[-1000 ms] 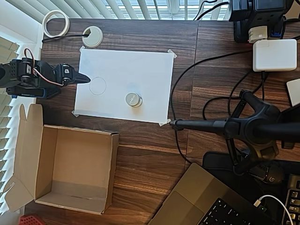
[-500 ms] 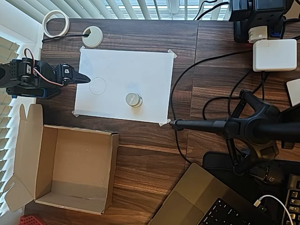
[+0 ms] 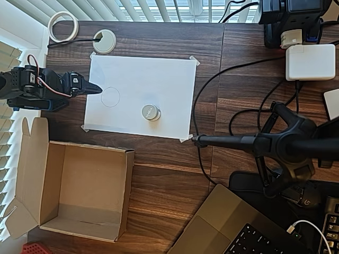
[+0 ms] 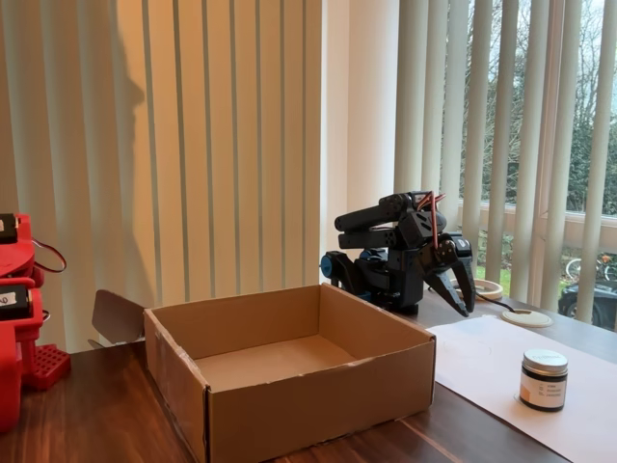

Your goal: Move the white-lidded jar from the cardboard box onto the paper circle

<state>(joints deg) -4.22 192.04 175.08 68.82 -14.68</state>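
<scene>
Claw (image 3: 95,88) empty, its jaws drawn together, folded at the paper's (image 3: 169,79) nine-o'clock edge in the overhead view. Box (image 3: 79,211) open at seven o'clock of the paper. Jar (image 3: 151,112) upright on the paper, four o'clock of the circle (image 3: 110,97), well apart from it.

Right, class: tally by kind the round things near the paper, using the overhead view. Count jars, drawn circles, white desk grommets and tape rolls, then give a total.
White-lidded jar, standing on the paper sheet: 1
Paper circle, pencil-drawn and empty: 1
White desk grommet: 1
Tape roll: 1
Total: 4
</scene>
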